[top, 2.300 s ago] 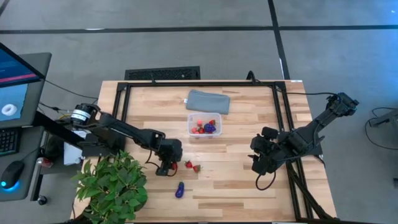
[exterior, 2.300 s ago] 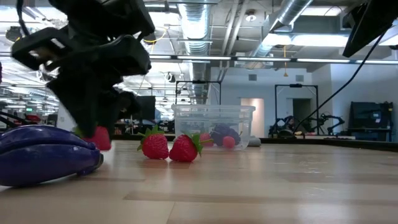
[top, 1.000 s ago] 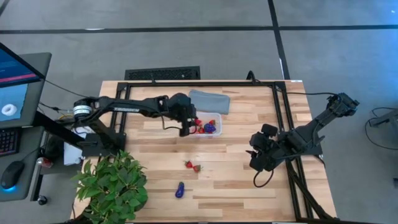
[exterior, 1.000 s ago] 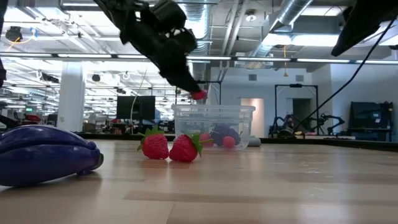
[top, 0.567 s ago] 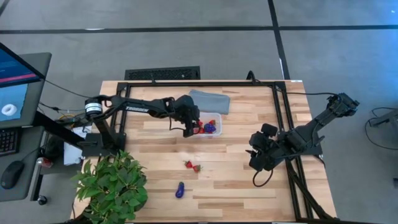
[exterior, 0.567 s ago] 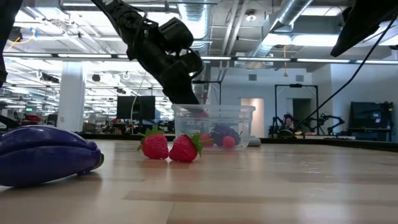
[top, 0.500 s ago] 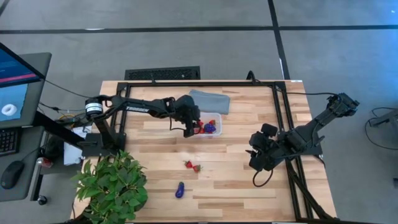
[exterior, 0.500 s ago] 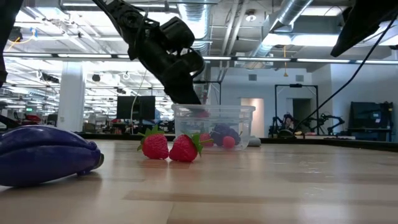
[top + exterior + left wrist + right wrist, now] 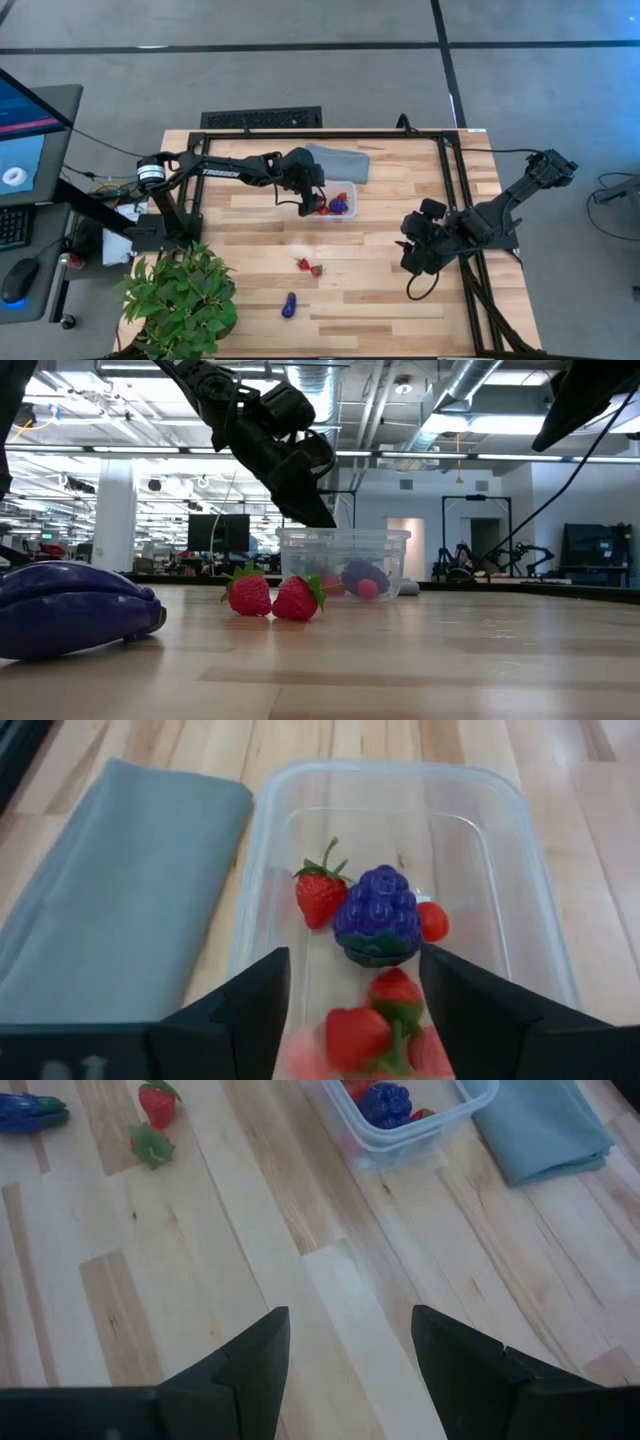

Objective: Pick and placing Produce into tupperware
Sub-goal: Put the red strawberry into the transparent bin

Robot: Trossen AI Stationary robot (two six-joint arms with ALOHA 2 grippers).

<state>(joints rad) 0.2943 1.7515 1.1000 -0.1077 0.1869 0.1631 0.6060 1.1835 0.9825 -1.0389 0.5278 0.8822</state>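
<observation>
The left gripper point(image 9: 314, 205) hangs over the near edge of the tupperware point(image 9: 520, 910), its fingers spread with nothing between them; directly below and just ahead of it inside the box lie several strawberries point(image 9: 319, 896), a purple grape cluster point(image 9: 378, 915) and a small red piece. Two more strawberries point(image 9: 308, 266) lie touching each other on the table point(image 9: 380, 290), well behind the gripper toward the front edge, and a dark purple piece point(image 9: 289, 306) lies farther out in the same direction, near the leafy plant point(image 9: 180, 300). The right gripper point(image 9: 412, 258) waits far off to the side with its fingers spread and empty. The remaining produce looks like small, hard, moulded plastic: light, stiff, and probably smooth enough to squirt out of a pinch. A grip across the widest part of a strawberry's red body should hold better than one on the thin green top. The two touching berries may need a close approach so that one is not knocked away. The purple piece is elongated, so closing across its narrow middle seems safest.
</observation>
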